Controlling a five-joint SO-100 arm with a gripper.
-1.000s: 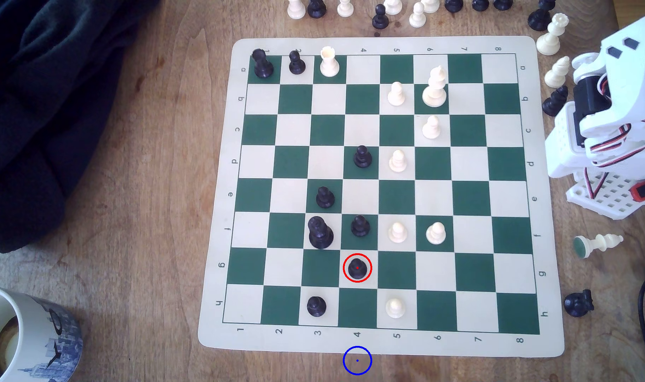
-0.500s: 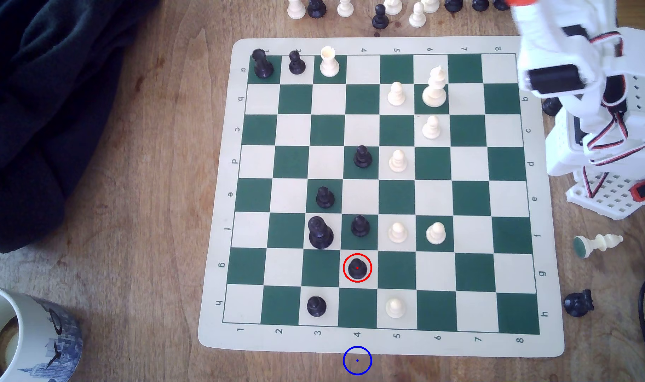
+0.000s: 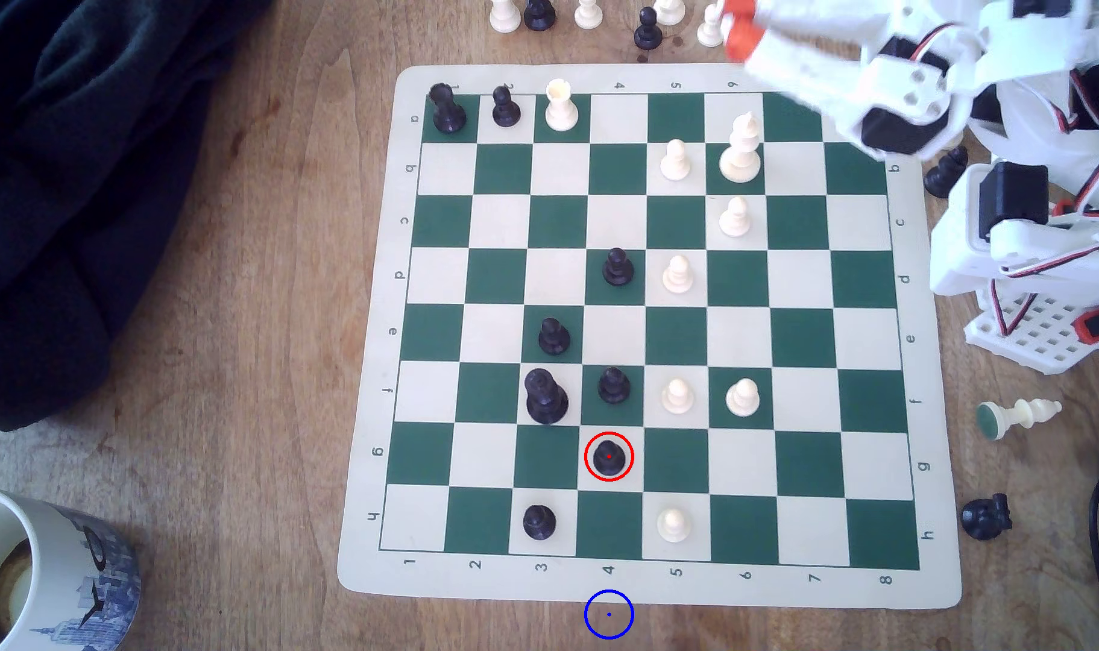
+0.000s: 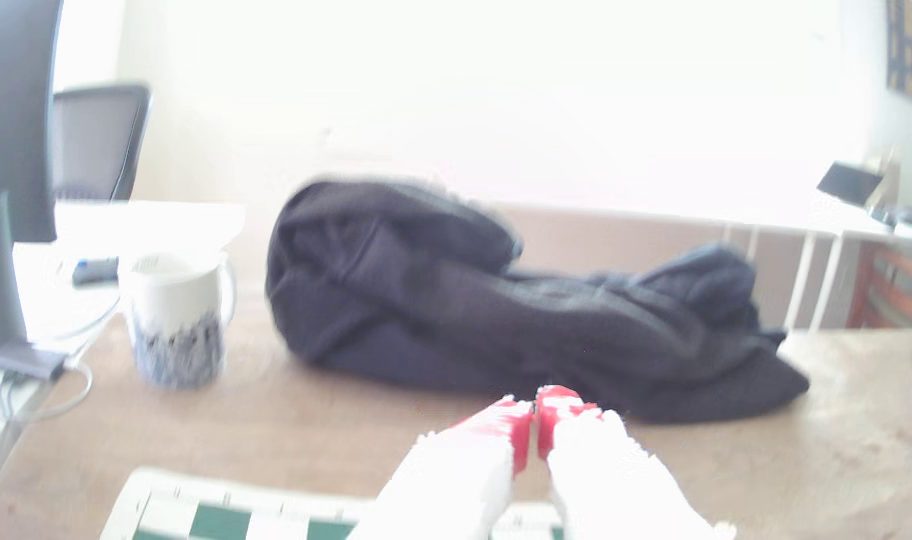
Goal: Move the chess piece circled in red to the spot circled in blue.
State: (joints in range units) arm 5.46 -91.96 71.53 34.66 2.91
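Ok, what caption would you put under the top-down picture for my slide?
White robot gripper swings in over the chessboard, far from the red-circled black pawn.

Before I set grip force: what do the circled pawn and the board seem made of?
The pawn looks like glossy black moulded plastic, with small highlights on its head. The board looks like a thin flexible mat, perhaps vinyl: matte, rounded corners, printed squares, lying flat on the wooden table.
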